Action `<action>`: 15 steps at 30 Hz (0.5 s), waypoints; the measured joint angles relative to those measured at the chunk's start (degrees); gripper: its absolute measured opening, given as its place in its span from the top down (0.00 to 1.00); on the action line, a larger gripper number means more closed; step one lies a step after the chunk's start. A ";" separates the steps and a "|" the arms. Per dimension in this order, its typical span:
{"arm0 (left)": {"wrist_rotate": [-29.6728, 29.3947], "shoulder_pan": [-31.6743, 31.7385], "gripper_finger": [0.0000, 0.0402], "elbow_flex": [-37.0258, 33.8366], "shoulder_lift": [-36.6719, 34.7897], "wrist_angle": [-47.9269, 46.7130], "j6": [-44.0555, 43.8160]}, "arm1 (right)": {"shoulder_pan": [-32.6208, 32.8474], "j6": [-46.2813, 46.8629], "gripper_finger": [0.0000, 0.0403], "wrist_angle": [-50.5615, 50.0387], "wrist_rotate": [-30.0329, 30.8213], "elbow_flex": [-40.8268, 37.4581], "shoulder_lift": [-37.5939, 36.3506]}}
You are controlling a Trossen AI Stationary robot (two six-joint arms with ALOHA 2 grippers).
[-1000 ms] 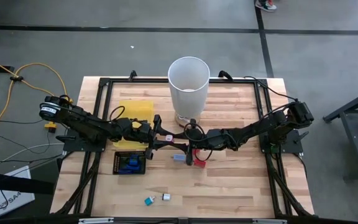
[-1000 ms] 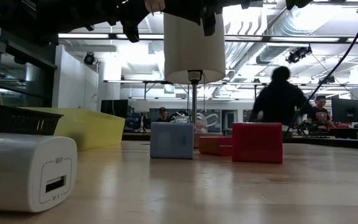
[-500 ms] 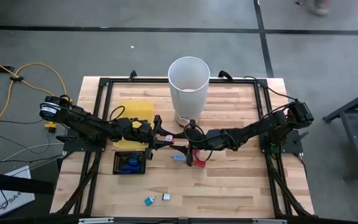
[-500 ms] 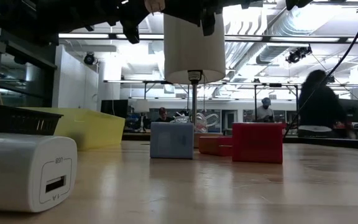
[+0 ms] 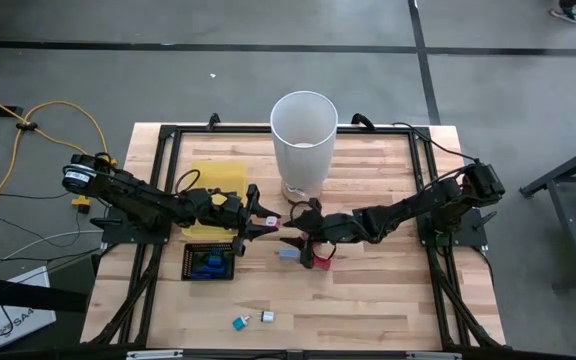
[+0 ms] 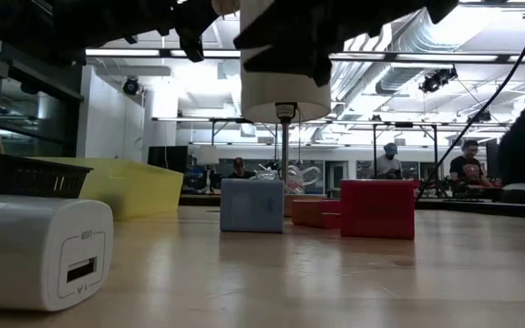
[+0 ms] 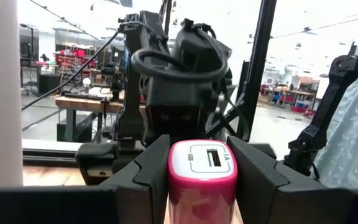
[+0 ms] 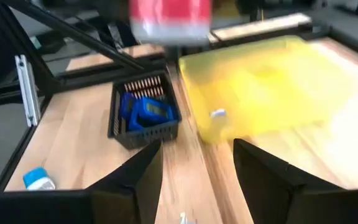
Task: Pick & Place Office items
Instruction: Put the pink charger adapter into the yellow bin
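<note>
My left gripper [image 5: 264, 222] hovers over the table's middle, shut on a pink charger with a white end [image 7: 202, 163]. My right gripper [image 5: 295, 240] faces it from the right, open and holding nothing [image 8: 197, 144]. Its view shows the pink charger [image 8: 169, 17] blurred just ahead. On the wood lie a light blue block [image 5: 288, 253], a red block [image 5: 320, 260], a teal piece [image 5: 238, 322] and a white charger [image 5: 266, 317]. Blue pieces [image 5: 208, 264] lie in the black mesh tray [image 5: 190, 272]. My left gripper pinches the pink charger by its two side faces [image 7: 174, 180], one finger on each side. The white end with the socket [image 7: 207, 158] points up. The fingers come in about level from the table's left, and the charger is lifted clear.
The tall white bin [image 5: 304, 140] stands behind the grippers at the far middle. The flat yellow tray [image 5: 216, 185] sits under the left arm, the black mesh tray nearer. A black frame [image 5: 268, 130] rims the table. People move in the room beyond.
My right gripper has swung and turned beside the pink charger; in the low view its dark bulk now covers part of the front of the bin. My left gripper has kept still with the charger. The pieces on the table have not moved.
</note>
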 joint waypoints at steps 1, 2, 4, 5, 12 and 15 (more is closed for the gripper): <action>0.00 0.00 0.68 0.00 0.00 -0.02 -0.41 | 0.01 0.53 0.55 -0.76 -0.02 0.00 0.00; 0.01 0.00 0.68 -0.02 0.00 -0.17 -0.68 | 0.09 1.02 0.55 -1.26 0.00 0.00 0.00; 0.00 0.00 0.68 -0.07 0.00 -1.25 -1.04 | 0.37 1.84 0.55 -1.59 0.11 0.00 0.00; 0.00 0.00 0.68 -0.07 0.00 -2.14 -1.09 | 0.41 1.86 0.55 -1.61 0.09 0.00 0.00; -0.46 0.00 0.68 -0.20 -3.54 -11.90 -2.67 | 1.76 1.86 0.56 -1.91 -0.09 0.00 0.00; -0.60 0.00 0.68 -0.20 -7.24 -20.24 -2.96 | 2.40 1.86 0.56 -1.89 -0.09 0.00 0.00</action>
